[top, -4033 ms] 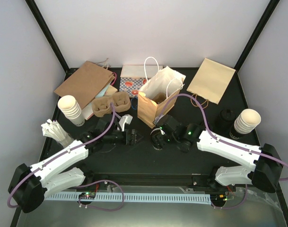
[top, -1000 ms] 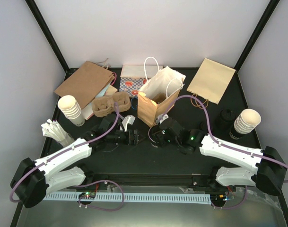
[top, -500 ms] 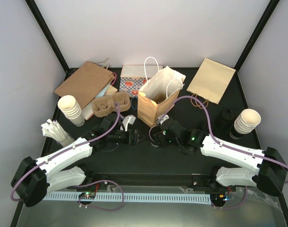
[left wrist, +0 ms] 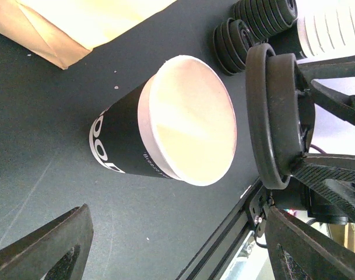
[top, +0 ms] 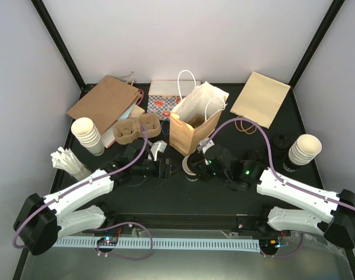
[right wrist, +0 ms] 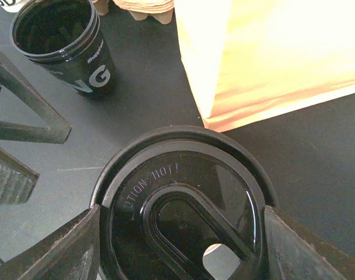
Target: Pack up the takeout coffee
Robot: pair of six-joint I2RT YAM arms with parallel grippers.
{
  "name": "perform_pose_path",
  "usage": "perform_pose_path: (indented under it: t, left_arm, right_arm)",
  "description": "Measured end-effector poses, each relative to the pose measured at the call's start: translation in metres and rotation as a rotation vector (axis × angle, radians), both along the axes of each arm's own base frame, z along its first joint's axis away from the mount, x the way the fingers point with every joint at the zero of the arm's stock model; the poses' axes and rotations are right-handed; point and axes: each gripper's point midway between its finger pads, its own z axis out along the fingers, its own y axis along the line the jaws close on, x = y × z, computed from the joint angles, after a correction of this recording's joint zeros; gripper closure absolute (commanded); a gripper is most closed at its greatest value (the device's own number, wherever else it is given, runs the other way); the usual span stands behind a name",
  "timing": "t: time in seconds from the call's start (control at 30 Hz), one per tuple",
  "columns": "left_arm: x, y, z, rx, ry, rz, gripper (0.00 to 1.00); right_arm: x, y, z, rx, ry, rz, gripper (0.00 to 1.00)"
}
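takeout coffee (left wrist: 165,134) uncovered on the tabletop (left wrist: 49,146), between two hands
the left hand (left wrist: 177,214) is released, fingers spread wide; the black cup stands upright just ahead of them, untouched, near the brown paper bag (right wrist: 270,58). the right hand (right wrist: 180,236) grasps a black lid (right wrist: 180,198) by its edges, just above the cup.

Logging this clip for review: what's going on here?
The right gripper holds a black coffee lid between its fingers, above an open black paper cup standing on the table near the kraft paper bag. The lid is not on the cup yet. The left gripper is open and empty, facing the cup.
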Motion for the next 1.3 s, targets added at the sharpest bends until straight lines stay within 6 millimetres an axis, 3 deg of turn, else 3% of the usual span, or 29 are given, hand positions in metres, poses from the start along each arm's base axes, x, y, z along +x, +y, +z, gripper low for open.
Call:
perform_pose_path:
  t: [0.53,1.3]
  left_arm:
    - [0.001,0.004,0.006,0.001,-0.021,0.019,0.17]
    - [0.007,0.003,0.0,0.015,-0.021,0.035,0.17]
  right_arm:
    - [-0.001,-0.002,0.024,0.057,-0.034,-0.004,0.42]
    - [0.0,0.002,-0.009,-0.002,-0.017,0.028,0.43]
